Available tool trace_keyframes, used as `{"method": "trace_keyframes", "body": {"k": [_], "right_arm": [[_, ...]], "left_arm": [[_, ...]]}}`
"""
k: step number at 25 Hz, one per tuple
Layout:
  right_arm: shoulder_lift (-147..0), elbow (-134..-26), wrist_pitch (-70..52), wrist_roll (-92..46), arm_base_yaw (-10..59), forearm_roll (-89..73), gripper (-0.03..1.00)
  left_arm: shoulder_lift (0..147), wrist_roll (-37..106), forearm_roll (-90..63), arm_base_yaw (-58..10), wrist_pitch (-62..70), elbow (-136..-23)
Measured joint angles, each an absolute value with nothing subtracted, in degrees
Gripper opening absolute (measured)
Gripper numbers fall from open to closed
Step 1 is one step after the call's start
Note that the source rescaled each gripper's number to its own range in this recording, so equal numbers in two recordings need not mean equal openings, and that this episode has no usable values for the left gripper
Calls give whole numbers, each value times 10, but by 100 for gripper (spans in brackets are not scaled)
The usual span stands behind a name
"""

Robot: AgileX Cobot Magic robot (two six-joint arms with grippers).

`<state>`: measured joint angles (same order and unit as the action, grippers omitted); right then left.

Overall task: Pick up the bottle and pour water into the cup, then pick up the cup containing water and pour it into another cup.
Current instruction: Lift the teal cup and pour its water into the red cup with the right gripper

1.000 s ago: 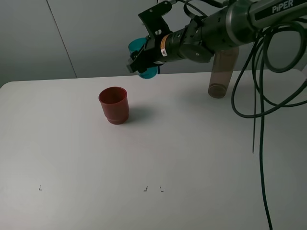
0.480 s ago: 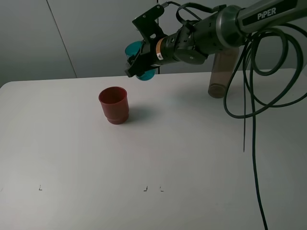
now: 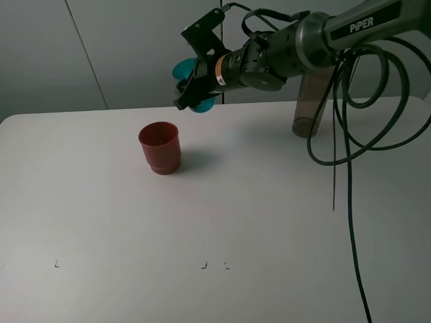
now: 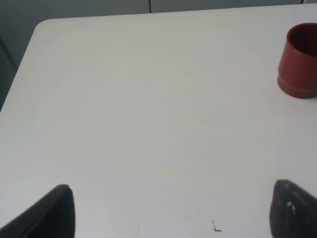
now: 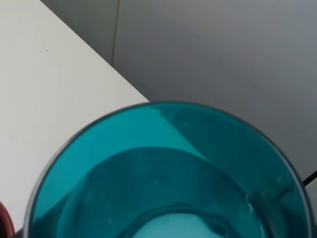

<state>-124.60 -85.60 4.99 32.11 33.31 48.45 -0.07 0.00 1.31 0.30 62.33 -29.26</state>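
My right gripper [image 3: 194, 86] is shut on the teal cup [image 3: 184, 68] and holds it tilted in the air, above and slightly right of the dark-red cup [image 3: 160, 147]. That red cup stands upright on the white table [image 3: 256, 215]. The teal cup [image 5: 168, 183] fills the right wrist view, with a sliver of the red cup's rim [image 5: 4, 224] at one edge. The smoky bottle [image 3: 312, 102] stands at the back right, partly behind the right arm. My left gripper [image 4: 173, 213] is open over bare table, well away from the red cup [image 4: 299, 62], and its fingertips [image 4: 55, 212] are far apart.
Black cables [image 3: 340, 148] hang from the right arm over the table's right side. Small black marks [image 3: 204, 265] sit near the front edge. A grey wall [image 3: 101, 47] rises just behind the table.
The right gripper has carried the teal cup a little to the left and down, closer to above the red cup. The red cup and bottle have stayed put.
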Motion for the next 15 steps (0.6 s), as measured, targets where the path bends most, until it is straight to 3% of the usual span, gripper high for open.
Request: {"method": "trace_keyframes", "body": {"k": [15], "right_arm": [[-1263,-871,46,319,335,493,8]], "left_arm": [[-1,0,13,3,623,-293]]}}
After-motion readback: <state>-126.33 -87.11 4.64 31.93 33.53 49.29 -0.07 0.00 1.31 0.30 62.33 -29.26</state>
